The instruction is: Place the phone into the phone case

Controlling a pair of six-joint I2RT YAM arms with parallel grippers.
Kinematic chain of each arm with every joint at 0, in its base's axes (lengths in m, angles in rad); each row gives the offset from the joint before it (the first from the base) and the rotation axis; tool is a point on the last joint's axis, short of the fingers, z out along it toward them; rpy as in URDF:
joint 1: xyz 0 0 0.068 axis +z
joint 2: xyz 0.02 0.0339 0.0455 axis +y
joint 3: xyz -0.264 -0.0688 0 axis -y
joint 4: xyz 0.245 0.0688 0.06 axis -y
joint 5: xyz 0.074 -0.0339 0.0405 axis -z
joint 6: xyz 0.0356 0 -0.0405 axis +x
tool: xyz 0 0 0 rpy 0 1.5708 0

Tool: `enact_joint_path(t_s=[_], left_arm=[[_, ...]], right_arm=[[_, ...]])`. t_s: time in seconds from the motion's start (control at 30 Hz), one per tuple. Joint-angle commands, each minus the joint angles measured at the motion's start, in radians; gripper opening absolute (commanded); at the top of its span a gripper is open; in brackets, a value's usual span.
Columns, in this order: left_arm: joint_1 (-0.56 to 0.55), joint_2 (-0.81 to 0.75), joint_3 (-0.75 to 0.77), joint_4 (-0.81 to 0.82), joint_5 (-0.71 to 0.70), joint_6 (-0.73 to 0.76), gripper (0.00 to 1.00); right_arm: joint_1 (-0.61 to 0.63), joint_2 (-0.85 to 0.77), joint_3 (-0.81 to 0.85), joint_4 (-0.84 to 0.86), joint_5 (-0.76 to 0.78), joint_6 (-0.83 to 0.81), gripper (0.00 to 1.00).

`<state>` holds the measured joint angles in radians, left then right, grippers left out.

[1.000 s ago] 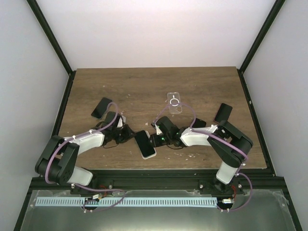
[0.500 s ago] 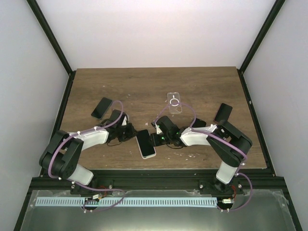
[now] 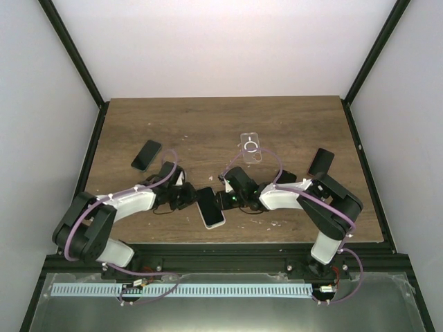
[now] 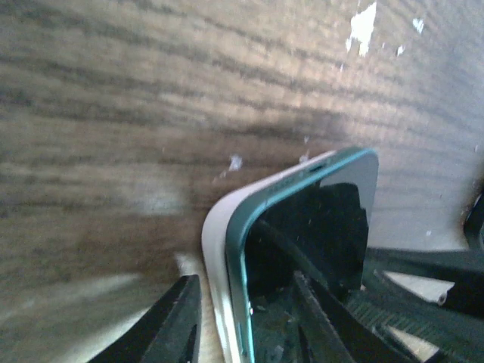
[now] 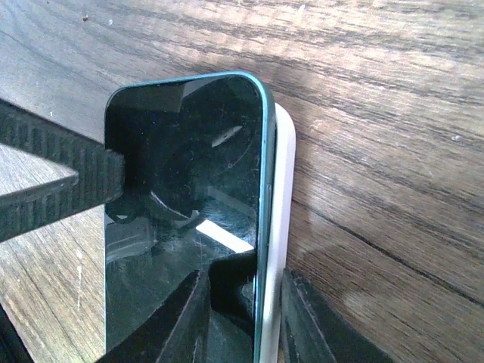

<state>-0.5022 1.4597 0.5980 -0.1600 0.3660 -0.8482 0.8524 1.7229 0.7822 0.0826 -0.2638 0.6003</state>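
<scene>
The right hand point(image 5: 246, 276) is nearly closed, its fingers pinched across one long edge of the phone point(image 5: 181, 166) and of the white phone case point(image 5: 281, 197) under it. The opposite edge is straddled by the narrowly parted left hand point(image 4: 246, 280); whether it grips cannot be told. The phone is laid screen-up between both arms, near the front edge of the worktop point(image 3: 208, 124).
</scene>
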Motion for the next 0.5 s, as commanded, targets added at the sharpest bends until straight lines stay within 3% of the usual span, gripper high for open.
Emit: enact_joint_path(t_s=[0.0, 0.23, 0.47], left_arm=[[-0.006, -0.070, -0.017, -0.051, 0.018, -0.004, 0.38], [-0.007, -0.096, -0.040, -0.041, 0.023, 0.012, 0.43], [-0.002, -0.075, 0.100, -0.106, -0.142, 0.142, 0.47]], right_arm=[[0.002, -0.049, -0.014, -0.012, 0.025, 0.012, 0.29], [0.002, -0.093, -0.061, -0.025, 0.002, 0.050, 0.36], [0.002, -0.115, -0.085, -0.031, 0.000, 0.067, 0.36]])
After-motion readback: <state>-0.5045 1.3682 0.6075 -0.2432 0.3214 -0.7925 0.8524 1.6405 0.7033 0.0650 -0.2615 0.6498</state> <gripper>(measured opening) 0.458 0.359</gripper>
